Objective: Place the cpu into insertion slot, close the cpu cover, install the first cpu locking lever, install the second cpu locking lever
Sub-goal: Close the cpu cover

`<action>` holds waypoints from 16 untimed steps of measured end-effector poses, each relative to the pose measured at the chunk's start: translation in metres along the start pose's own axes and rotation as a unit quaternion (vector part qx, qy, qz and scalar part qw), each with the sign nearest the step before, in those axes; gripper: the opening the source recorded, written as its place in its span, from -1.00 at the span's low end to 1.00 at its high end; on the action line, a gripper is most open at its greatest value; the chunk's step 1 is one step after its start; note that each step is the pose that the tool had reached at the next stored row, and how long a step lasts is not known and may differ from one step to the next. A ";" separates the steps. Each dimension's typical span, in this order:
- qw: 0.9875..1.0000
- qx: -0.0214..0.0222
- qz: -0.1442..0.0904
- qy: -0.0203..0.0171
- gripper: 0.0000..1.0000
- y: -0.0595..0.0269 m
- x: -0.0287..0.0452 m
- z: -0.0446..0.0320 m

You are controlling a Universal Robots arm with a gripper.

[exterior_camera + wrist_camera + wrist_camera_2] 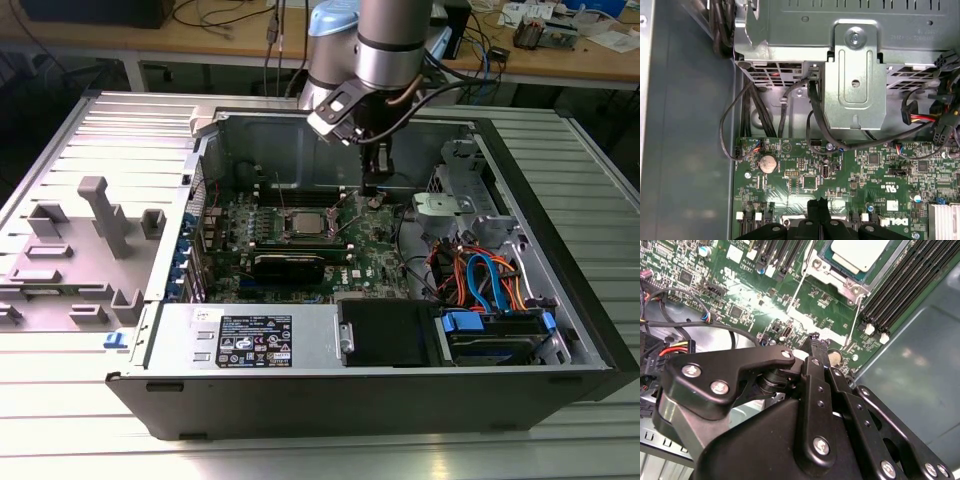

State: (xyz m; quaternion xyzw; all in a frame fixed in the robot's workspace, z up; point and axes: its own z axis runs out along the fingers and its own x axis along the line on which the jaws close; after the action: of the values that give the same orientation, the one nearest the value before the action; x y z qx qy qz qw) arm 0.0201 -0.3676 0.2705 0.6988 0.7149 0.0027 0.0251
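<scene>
The black two-fingered pincer (pixel 372 188) hangs on the grey arm inside the open computer case (pixel 560 300). Its fingertips (pixel 815 337) are closed on each other with nothing seen between them. It is low over the green motherboard (pixel 385 255), just beside a round silver coin battery (pixel 767 162). The small flat square cpu with a silvery-grey top (pixel 305 222) sits in the silvery-rimmed square insertion slot (pixel 288 232), near the pincer on the exterior view's left and not touching it. The thin silvery frame-shaped cpu cover (pixel 837 280) stands open beside the chip. Two thin wire levers (pixel 283 200) stand raised beside the socket.
</scene>
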 end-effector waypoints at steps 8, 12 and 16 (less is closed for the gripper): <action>1.000 0.000 0.000 0.000 -0.79 0.0018 0.0000 0.0006; 1.000 0.000 0.000 0.000 -0.79 0.0018 0.0000 0.0006; 1.000 0.000 0.000 -0.002 -0.79 0.0023 0.0000 0.0019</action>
State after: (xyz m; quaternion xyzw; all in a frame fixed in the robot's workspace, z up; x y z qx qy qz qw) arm 0.0224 -0.3676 0.2687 0.6987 0.7149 0.0015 0.0263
